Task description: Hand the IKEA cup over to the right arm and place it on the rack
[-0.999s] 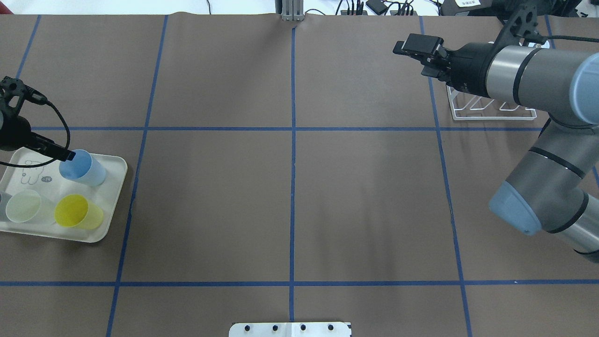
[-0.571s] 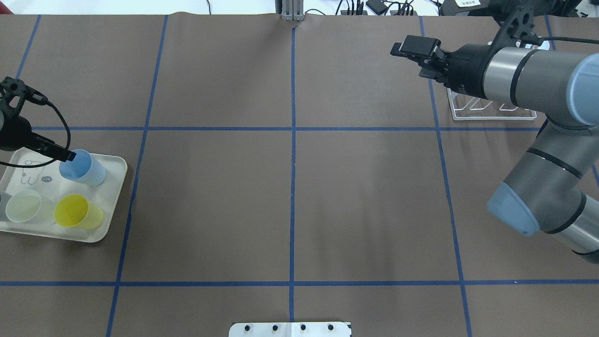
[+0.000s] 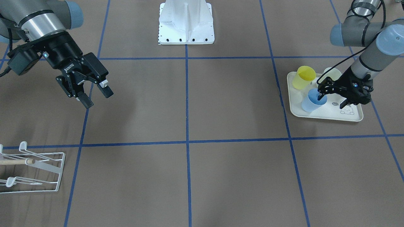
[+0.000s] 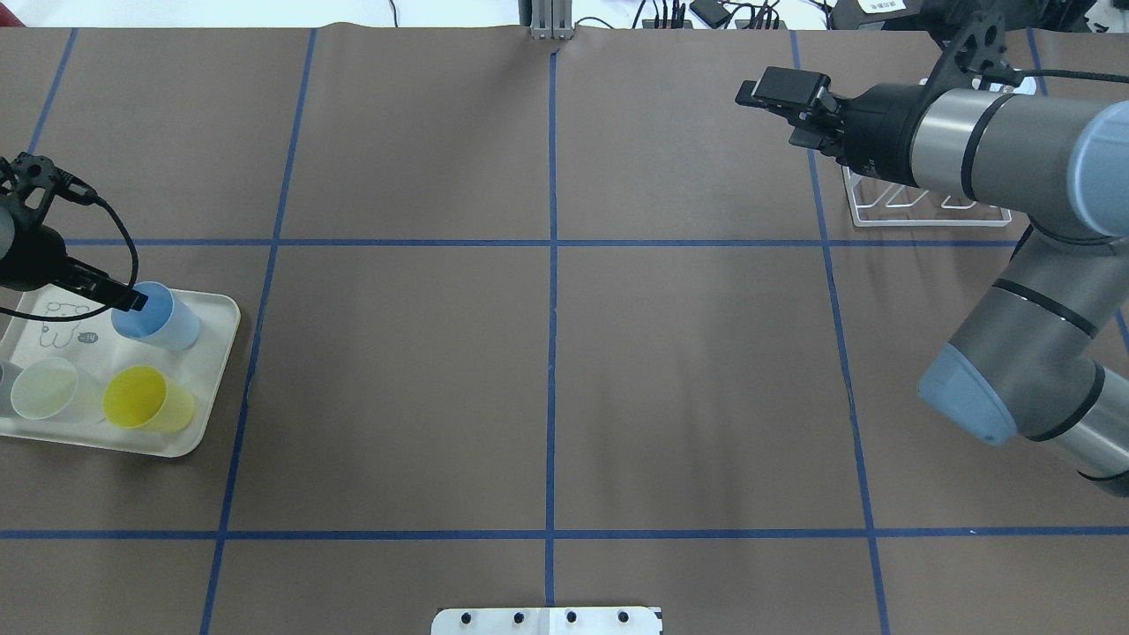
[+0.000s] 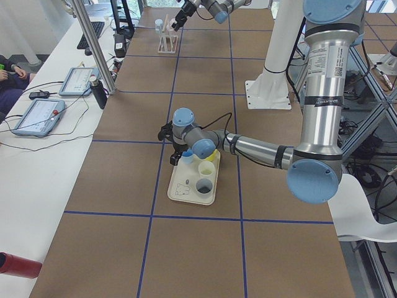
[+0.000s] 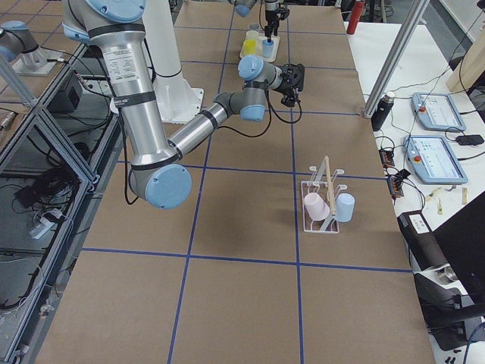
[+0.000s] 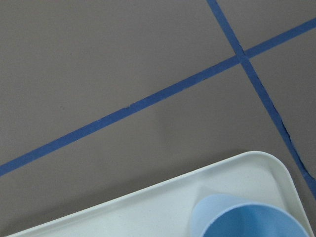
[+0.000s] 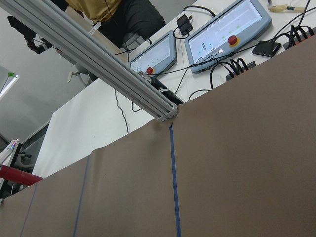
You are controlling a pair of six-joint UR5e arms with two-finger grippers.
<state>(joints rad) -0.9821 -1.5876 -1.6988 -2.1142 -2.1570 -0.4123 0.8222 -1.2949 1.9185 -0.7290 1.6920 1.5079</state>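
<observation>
A blue IKEA cup (image 4: pixel 157 316) (image 3: pixel 311 101) (image 7: pixel 247 219) stands upright on a cream tray (image 4: pixel 214 353) at the table's left end. My left gripper (image 3: pixel 331 97) is open at the cup. One finger (image 4: pixel 130 300) reaches over its rim and the other stays outside the wall. The right arm (image 4: pixel 997 154) hovers at the far right, in front of the rack (image 4: pixel 926 212) (image 3: pixel 38 170). Its gripper (image 3: pixel 94 96) (image 4: pixel 748 93) is open and empty. The rack (image 6: pixel 326 205) has a pink cup and a light-blue cup on it.
A yellow cup (image 4: pixel 141 397) and a pale green cup (image 4: pixel 44 392) share the tray with the blue one. The robot's white base (image 3: pixel 186 22) stands at the near middle edge. Tablets and cables lie beyond the far edge (image 8: pixel 222 44).
The right gripper has drifted slightly to the left and stayed open. The left wrist shifted a little over the tray. The blue cup has stayed where it was.
</observation>
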